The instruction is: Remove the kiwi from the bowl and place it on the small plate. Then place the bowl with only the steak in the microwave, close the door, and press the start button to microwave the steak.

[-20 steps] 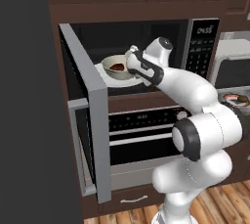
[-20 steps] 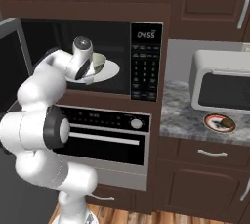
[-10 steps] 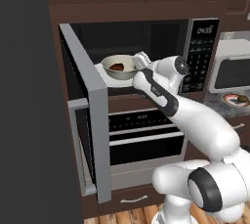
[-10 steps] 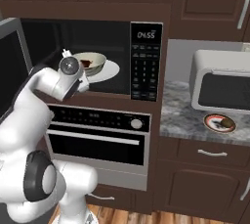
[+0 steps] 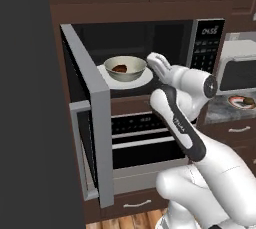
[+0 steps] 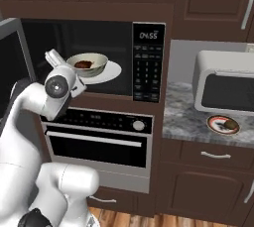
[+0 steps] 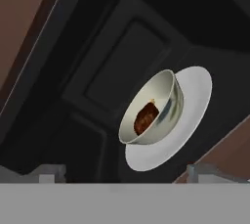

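Your bowl (image 5: 125,68) sits inside the microwave (image 5: 150,53) on the white disc (image 5: 142,79), steak (image 5: 119,68) in it. Door (image 5: 90,118) hangs wide open at 9 o'clock of the cavity. Your gripper (image 5: 153,60) is just outside the bowl at its 3 o'clock, empty, fingers (image 7: 49,171) spread apart. The kiwi (image 6: 230,123) lies on the plate (image 6: 222,124) on the counter (image 6: 188,122), at 4 o'clock from the microwave.

There was one bowl (image 5: 125,67), one steak (image 5: 119,68), one small plate (image 6: 222,124), one kiwi (image 6: 230,124) and one microwave (image 6: 148,62).
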Controlling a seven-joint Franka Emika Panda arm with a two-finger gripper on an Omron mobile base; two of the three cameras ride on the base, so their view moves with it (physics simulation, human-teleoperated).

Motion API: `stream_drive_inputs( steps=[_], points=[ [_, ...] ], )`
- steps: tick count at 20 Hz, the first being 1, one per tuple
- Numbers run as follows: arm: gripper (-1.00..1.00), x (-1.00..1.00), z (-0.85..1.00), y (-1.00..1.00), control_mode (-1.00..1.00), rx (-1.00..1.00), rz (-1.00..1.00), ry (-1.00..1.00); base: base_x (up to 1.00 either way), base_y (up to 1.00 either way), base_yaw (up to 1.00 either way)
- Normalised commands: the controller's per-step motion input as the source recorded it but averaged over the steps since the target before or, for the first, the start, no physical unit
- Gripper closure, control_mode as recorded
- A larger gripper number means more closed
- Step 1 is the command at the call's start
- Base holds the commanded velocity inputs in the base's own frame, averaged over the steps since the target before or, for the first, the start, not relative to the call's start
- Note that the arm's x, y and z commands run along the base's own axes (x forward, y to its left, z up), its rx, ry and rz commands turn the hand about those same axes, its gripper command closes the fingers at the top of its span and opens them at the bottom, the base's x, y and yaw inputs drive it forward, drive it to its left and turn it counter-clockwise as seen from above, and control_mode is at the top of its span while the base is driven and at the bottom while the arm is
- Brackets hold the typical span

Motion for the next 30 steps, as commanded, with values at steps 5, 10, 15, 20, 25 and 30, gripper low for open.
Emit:
stream_drive_inputs(
  steps=[5, 10, 15, 20, 25, 30],
  points=[
    [-1.0, -1.0, 0.89, 0.0, -1.0, -0.27, 0.07, -0.17, 0.0, 0.0, 0.0],
    [-1.0, -1.0, 0.74, 0.0, -1.0, -0.26, 0.04, -0.02, 0.0, 0.0, 0.0],
    [-1.0, -1.0, 0.29, 0.01, -1.0, -0.32, 0.08, 0.03, 0.0, 0.0, 0.0],
    [-1.0, -1.0, -0.07, 0.04, -1.0, -0.35, 0.1, 0.03, 0.0, 0.0, 0.0],
    [-1.0, -1.0, -0.12, 0.03, -1.0, -0.29, 0.05, 0.0, 0.0, 0.0, 0.0],
    [-1.0, -1.0, -0.1, 0.16, -1.0, -0.34, 0.05, -0.01, 0.0, 0.0, 0.0]
  ],
)
